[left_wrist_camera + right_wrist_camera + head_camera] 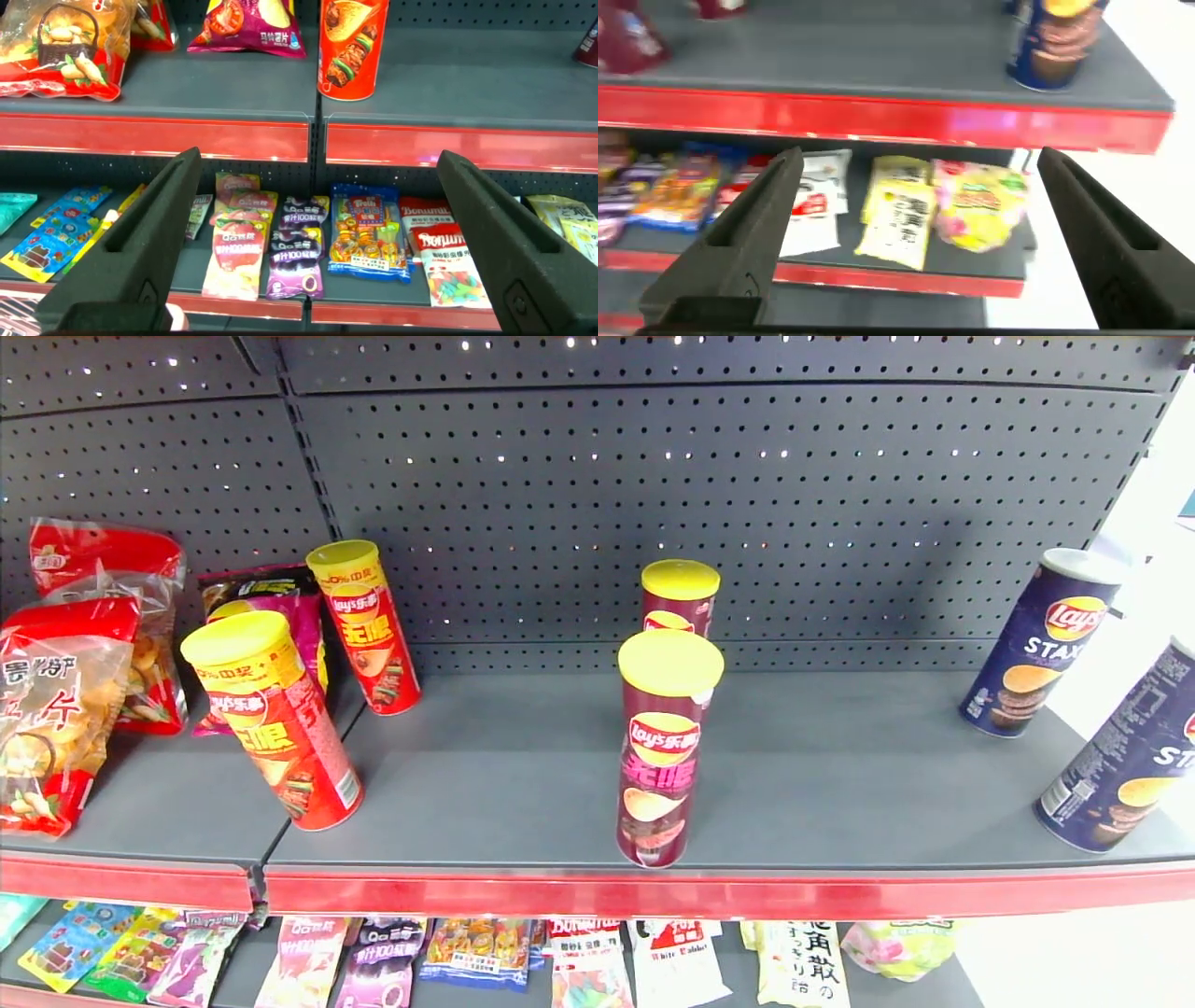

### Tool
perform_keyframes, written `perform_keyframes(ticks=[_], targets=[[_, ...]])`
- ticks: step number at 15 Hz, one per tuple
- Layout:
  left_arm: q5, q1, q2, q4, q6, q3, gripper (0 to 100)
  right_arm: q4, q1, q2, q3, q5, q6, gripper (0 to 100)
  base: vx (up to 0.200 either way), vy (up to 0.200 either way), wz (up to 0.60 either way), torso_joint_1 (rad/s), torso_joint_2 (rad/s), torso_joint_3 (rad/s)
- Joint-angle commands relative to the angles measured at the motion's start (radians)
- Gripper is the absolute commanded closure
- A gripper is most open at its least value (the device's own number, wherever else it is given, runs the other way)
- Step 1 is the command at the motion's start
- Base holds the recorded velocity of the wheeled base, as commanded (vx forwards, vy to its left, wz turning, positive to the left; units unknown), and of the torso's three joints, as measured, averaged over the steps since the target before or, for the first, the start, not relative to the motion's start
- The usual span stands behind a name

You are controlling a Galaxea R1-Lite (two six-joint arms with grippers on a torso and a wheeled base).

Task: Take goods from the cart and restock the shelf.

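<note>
Head view: maroon chip can (665, 747) at shelf (840, 784) front edge, likely light, stiff, slick; grip it mid-body; your left tool (319, 157) and right tool (920, 154) gape empty

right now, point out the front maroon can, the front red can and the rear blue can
front maroon can (663, 756), head view, on the label at mid-body
front red can (285, 737), head view, on the middle of its side
rear blue can (1036, 649), head view, on the middle of its side

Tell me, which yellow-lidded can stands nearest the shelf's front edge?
The front maroon can in the middle, almost at the red strip; its twin stands behind it, the red cans farther back.
</note>
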Motion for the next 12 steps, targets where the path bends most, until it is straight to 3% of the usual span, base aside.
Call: perform_keyframes(ticks=[1,5,8,12], targets=[[0.001,0.0,0.0,0.0,0.0,0.0,0,0.01,0.001,-0.013,0.008,-0.084,0.059,0,0.0,0.0,0.0,0.0,0.0,0.0],[0.001,0.0,0.0,0.0,0.0,0.0,0,0.008,0.003,-0.018,0.008,-0.035,0.038,0,0.0,0.0,0.0,0.0,0.0,0.0],[0.001,0.0,0.0,0.0,0.0,0.0,0,0.01,0.098,-0.042,0.008,-0.012,0.03,0,0.0,0.0,0.0,0.0,0.0,0.0],[0.001,0.0,0.0,0.0,0.0,0.0,0,0.008,0.063,-0.104,0.008,-0.042,0.033,0,0.0,0.0,0.0,0.0,0.0,0.0]])
